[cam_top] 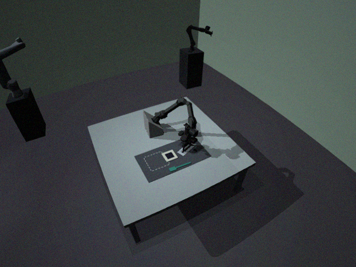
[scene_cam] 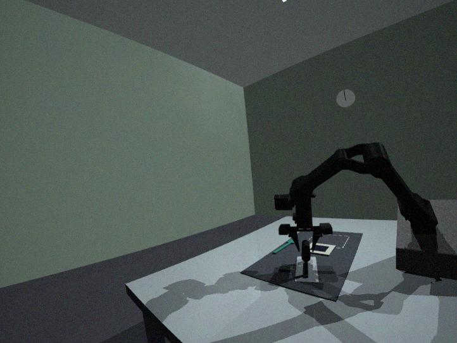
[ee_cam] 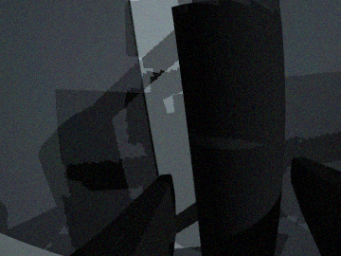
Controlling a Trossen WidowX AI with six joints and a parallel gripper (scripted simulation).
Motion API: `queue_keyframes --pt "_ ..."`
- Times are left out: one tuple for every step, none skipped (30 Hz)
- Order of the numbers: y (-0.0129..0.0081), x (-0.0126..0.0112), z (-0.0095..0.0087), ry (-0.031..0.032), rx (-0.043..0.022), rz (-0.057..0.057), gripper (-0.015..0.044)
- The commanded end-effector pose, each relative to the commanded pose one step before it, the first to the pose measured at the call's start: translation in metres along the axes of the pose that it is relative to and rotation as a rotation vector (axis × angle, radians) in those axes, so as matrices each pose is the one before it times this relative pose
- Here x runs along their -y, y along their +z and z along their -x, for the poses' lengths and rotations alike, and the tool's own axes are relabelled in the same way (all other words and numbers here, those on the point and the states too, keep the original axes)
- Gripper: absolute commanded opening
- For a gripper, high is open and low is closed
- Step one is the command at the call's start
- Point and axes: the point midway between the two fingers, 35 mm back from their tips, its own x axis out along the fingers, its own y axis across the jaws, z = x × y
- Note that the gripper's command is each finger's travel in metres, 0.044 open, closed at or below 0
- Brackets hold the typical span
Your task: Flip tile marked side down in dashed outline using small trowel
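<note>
A small trowel with a thick black handle (cam_top: 189,146) (ee_cam: 232,114) and a pale flat blade (cam_top: 181,152) (scene_cam: 313,264) (ee_cam: 168,137) rests on the dark mat (cam_top: 148,176) (scene_cam: 258,271), handle raised. My gripper (scene_cam: 306,250) (ee_cam: 233,177) is over it, partly open, one finger on each side of the handle. The wrist view shows a gap between the left finger and the handle, and a narrower one at the right. The cream tile (cam_top: 170,155) (scene_cam: 330,250) lies flat with its dark square mark up, across the near-arm side of the dashed outline (cam_top: 151,170).
A green spatula-like tool (cam_top: 179,166) (scene_cam: 283,246) lies on the mat beside the tile, toward the mat's front edge. An upright panel (cam_top: 156,131) (scene_cam: 444,218) stands on the table by the arm's base. Two other arms stand on pedestals (cam_top: 26,114) (cam_top: 190,68) away from the table.
</note>
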Motion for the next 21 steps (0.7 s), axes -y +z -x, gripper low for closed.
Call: queue_keyframes --pt "0.00094 0.00025 -0.00166 -0.00035 0.00490 -0.0056 0.0139" --pt "0.00000 0.00000 0.00000 0.00000 0.00000 0.0000 0.0132" --pt "0.00000 0.00000 0.00000 0.00000 0.00000 0.0000 0.0130" --pt "0.00000 0.00000 0.00000 0.00000 0.00000 0.0000 0.0130" --pt "0.00000 0.00000 0.00000 0.00000 0.00000 0.0000 0.0130" --pt "0.00000 0.00000 0.00000 0.00000 0.00000 0.0000 0.0130" --pt "0.00000 0.00000 0.00000 0.00000 0.00000 0.0000 0.0130" --pt "0.00000 0.00000 0.00000 0.00000 0.00000 0.0000 0.0130" --pt "0.00000 0.00000 0.00000 0.00000 0.00000 0.0000 0.0130" --pt "0.00000 0.00000 0.00000 0.00000 0.00000 0.0000 0.0130" --pt "0.00000 0.00000 0.00000 0.00000 0.00000 0.0000 0.0130" --pt "0.00000 0.00000 0.00000 0.00000 0.00000 0.0000 0.0130" --pt "0.00000 0.00000 0.00000 0.00000 0.00000 0.0000 0.0130" --pt "0.00000 0.00000 0.00000 0.00000 0.00000 0.0000 0.0130" --pt "0.00000 0.00000 0.00000 0.00000 0.00000 0.0000 0.0130" --pt "0.00000 0.00000 0.00000 0.00000 0.00000 0.0000 0.0130" --pt "0.00000 0.00000 0.00000 0.00000 0.00000 0.0000 0.0130" --pt "0.00000 0.00000 0.00000 0.00000 0.00000 0.0000 0.0130" --pt "0.00000 0.00000 0.00000 0.00000 0.00000 0.0000 0.0130" --pt "0.00000 0.00000 0.00000 0.00000 0.00000 0.0000 0.0130" --pt "0.00000 0.00000 0.00000 0.00000 0.00000 0.0000 0.0130"
